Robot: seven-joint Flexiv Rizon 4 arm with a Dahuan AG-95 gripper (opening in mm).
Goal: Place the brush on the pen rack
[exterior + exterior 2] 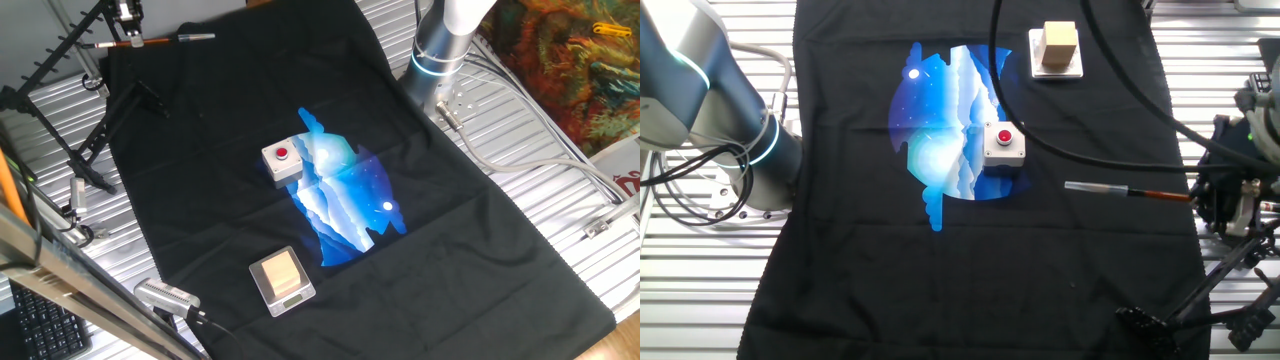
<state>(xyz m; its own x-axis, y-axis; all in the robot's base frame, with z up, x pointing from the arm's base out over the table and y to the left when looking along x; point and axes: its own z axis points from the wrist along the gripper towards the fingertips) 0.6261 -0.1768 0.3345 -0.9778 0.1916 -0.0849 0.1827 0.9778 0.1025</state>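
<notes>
The brush (150,42) lies level above the black cloth's far left corner, its pale tip pointing toward the cloth's middle. In the other fixed view the brush (1120,190) sticks out leftward from the gripper (1212,200). The gripper (127,36) comes down from the top edge and is shut on the reddish-brown handle. The black pen rack (60,48) stands just left of the gripper, its toothed bar slanting upward and its legs splayed on the slats. The handle end reaches the bar; I cannot tell if it touches. Only the rack's legs (1200,295) show in the other fixed view.
A white box with a red button (281,160) sits mid-cloth on a blue picture. A wooden block on a small scale (281,277) sits at the near edge. The arm's base (440,45) and its cables stand at the right. A thick black cable (1090,150) hangs before the other fixed camera.
</notes>
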